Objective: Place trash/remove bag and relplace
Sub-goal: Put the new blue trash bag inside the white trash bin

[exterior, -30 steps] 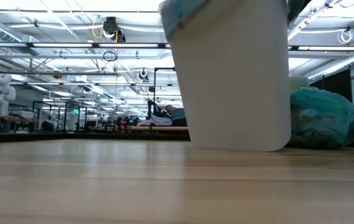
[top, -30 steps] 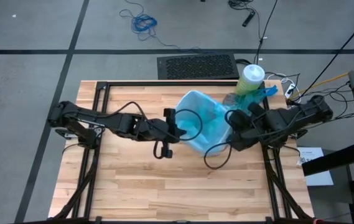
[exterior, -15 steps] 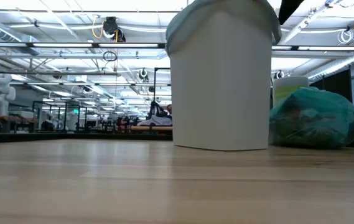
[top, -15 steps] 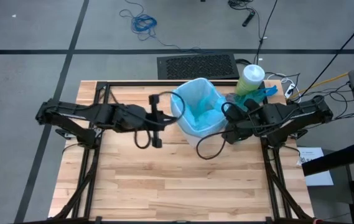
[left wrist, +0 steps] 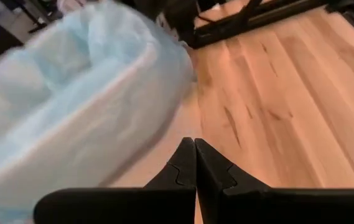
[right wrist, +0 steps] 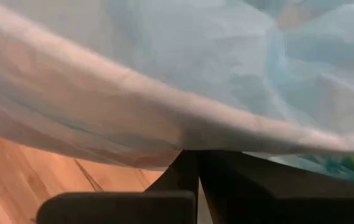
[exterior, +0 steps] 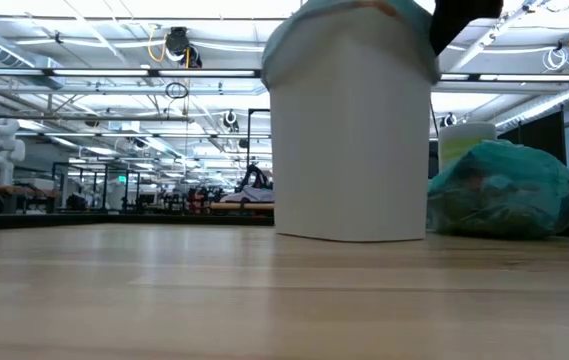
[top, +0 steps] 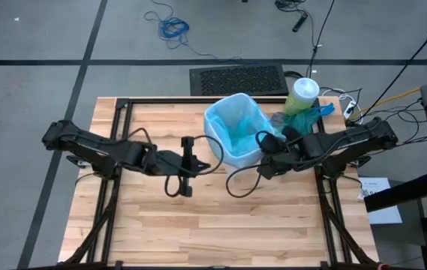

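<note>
Two tools, both closed and empty. Left tool point(top: 198, 155) hovers well above the counter point(top: 160, 217) just beside the bin point(top: 233, 139), clear of it. Right tool point(top: 263, 152) is at the bin's rim on the other side, fingertips against the liner fold. One white bin, upright, lined with a pale blue bag point(top: 236, 127) turned over the rim. One teal bag point(exterior: 509, 190), full and bunched, on the counter beside the bin near a green canister point(top: 302, 96). Task judged nearly finished: old bag out, replacement in; only tidying the liner may remain.
</note>
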Controlling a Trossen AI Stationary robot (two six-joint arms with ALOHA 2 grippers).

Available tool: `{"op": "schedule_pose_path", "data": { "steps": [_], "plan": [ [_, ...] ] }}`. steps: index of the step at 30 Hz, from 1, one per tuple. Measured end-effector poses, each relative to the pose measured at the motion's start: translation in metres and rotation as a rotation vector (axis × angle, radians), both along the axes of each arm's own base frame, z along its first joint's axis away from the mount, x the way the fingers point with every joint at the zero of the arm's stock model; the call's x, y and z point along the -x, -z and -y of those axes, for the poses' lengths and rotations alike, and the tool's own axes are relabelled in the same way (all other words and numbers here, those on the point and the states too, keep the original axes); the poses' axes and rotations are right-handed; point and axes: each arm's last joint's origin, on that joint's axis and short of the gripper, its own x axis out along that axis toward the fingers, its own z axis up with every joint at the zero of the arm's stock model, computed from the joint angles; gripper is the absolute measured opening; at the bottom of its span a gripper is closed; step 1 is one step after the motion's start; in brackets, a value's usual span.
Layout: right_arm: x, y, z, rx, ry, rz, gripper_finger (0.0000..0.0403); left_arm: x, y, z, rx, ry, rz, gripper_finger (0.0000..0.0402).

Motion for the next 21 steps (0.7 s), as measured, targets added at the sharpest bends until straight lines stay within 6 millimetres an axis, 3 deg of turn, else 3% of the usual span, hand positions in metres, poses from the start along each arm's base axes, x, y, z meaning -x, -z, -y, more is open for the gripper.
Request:
{"op": "schedule_pose_path", "data": {
  "steps": [3,10,21],
  "plan": [
    [-0.004,0.005,-0.001,0.004,-0.007,0.021,0.0,-0.004,0.014,-0.002,0.015,-0.036,0.06,0.0],
    [-0.01,0.013,-0.003,0.018,-0.021,0.069,0.0,-0.011,0.026,-0.017,0.003,-0.153,0.166,0.0],
    [-0.018,0.014,-0.005,0.034,-0.047,0.133,0.0,-0.011,0.066,-0.037,0.056,-0.241,0.212,0.0]
  ]
}}
